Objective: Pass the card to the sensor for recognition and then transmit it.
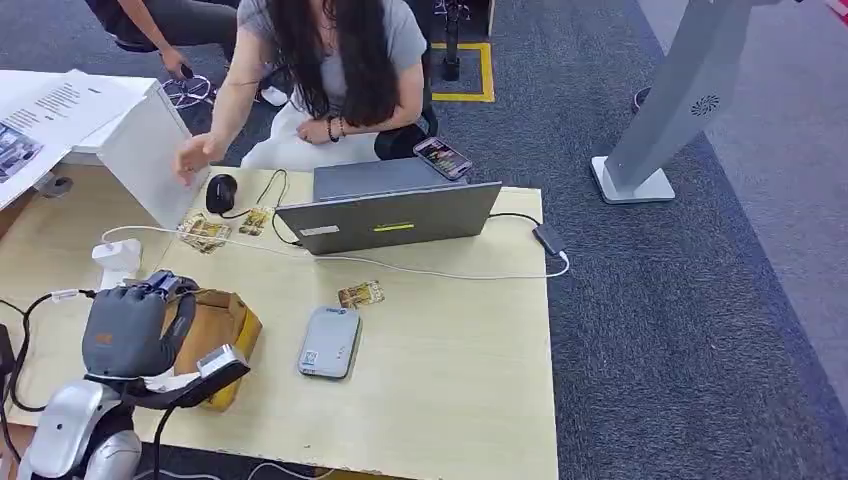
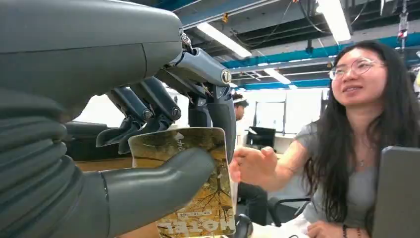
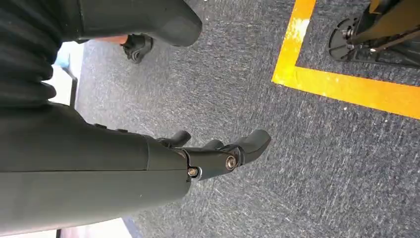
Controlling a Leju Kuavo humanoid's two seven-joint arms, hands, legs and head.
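Note:
My left hand [image 1: 130,325] is raised over the table's near left corner, beside a brown cardboard box [image 1: 225,330]. In the left wrist view its thumb [image 2: 153,188] and dark fingers [image 2: 148,111] pinch a yellow-brown hotel card [image 2: 208,203] with a tree print. The grey-white sensor pad [image 1: 329,341] lies flat on the table to the right of that hand. Another card [image 1: 361,294] lies just beyond the sensor. My right hand [image 3: 213,158] hangs over grey carpet, fingers apart, holding nothing.
A person [image 1: 330,70] sits behind the table, one hand [image 1: 193,158] reaching forward over its far left. A grey laptop [image 1: 390,215], a black mouse [image 1: 221,192], more cards [image 1: 205,233] and a white cable [image 1: 440,270] lie on the far half. A white charger [image 1: 117,256] stands left.

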